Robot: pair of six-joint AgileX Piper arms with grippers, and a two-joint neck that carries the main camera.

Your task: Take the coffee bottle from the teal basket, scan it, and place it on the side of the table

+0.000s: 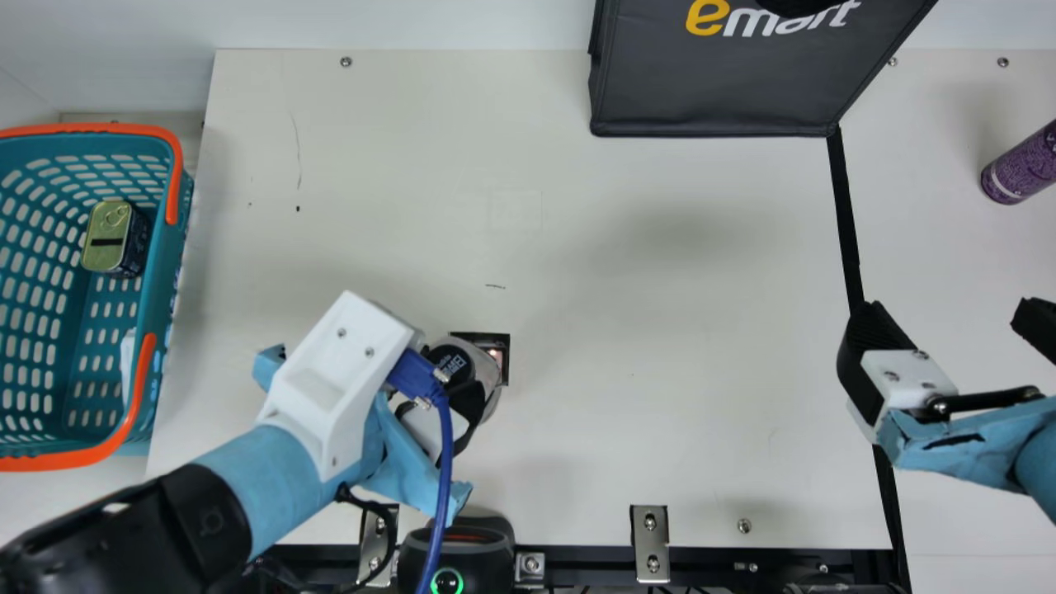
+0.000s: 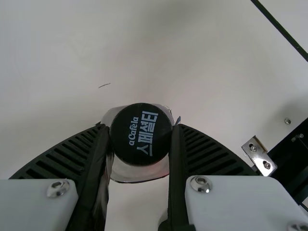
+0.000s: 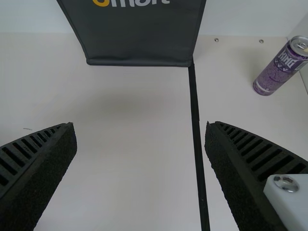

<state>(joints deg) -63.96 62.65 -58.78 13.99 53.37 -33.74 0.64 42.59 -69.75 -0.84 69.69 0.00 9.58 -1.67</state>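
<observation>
In the main view my left gripper [image 1: 441, 404] is over the near part of the table, left of centre, shut on the black-capped coffee bottle [image 1: 487, 367], beside a small dark square with a red light. The left wrist view shows the bottle's cap [image 2: 141, 134] between the two ribbed fingers of my left gripper [image 2: 140, 139]. At the main view's right, my right gripper [image 1: 957, 326] stands open with nothing between its fingers; the right wrist view shows my right gripper [image 3: 139, 130] with its fingers wide apart. The teal basket [image 1: 157, 330] is at the far left.
A tin [image 1: 107, 237] lies in the basket. A dark grey bag [image 1: 709, 91] stands at the table's back, and a purple can [image 1: 1019, 169] is at the far right. A round black device [image 1: 458, 553] sits at the front edge, beside metal brackets [image 1: 650, 540].
</observation>
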